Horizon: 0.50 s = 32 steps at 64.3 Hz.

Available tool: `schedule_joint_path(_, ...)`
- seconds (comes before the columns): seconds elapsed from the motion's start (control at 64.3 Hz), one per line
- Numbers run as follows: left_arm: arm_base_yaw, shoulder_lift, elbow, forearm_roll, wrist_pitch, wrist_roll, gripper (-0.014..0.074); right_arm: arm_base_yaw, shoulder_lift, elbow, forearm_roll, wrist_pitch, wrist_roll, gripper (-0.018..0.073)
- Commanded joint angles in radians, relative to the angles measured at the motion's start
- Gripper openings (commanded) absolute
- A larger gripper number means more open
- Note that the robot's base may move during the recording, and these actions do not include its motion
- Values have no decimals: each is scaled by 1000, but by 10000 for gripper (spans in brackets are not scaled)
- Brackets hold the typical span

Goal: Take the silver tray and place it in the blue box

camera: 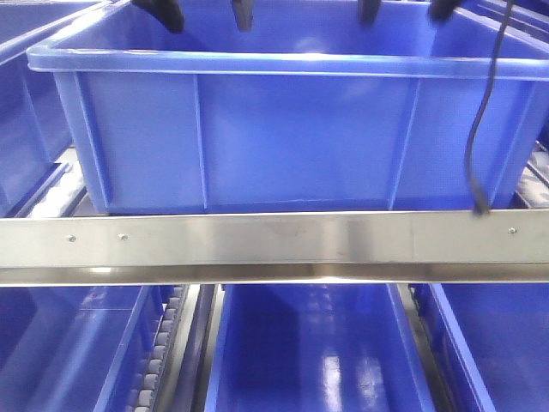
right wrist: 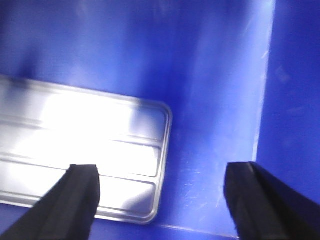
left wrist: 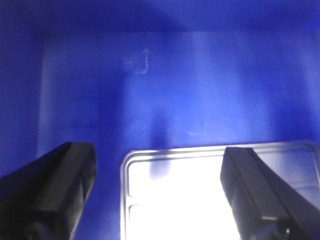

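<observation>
Releasing the silver tray (right wrist: 85, 150) flat on the floor of the blue box (camera: 283, 146).
Both the left end effector (left wrist: 160, 200) and the right end effector (right wrist: 160, 200) stand wide and empty; lift them straight toward 12 o'clock, avoiding the rim.

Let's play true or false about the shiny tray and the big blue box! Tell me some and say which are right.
1. The silver tray lies on the floor of the blue box. True.
2. The left gripper is squeezing the tray. False: its fingers are spread open, holding nothing.
3. The right gripper is open. True.
4. The tray's floor is smooth. False: ridges run across it.
</observation>
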Motion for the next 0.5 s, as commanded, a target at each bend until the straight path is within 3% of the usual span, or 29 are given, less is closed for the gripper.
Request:
schedule_joint_path(0.0,-7,-126,-34,13,-17,15,411,2,-114,-36,-10,-34,-9,508)
schedule_joint_path(0.187,-14,-258,-34,-29,83,157,279,3,-212,-32,-10,13,-9,203)
schedule_joint_path(0.28,-21,-312,-23,-20,141,165,160,3,-254,-20,-10,31,-10,62)
schedule_joint_path(0.436,-24,-421,93,2,148,167,-116,3,-341,66,-12,7,-18,49)
schedule_joint_path(0.482,-26,-461,152,0,131,170,-91,3,-375,111,-14,-12,-30,49)
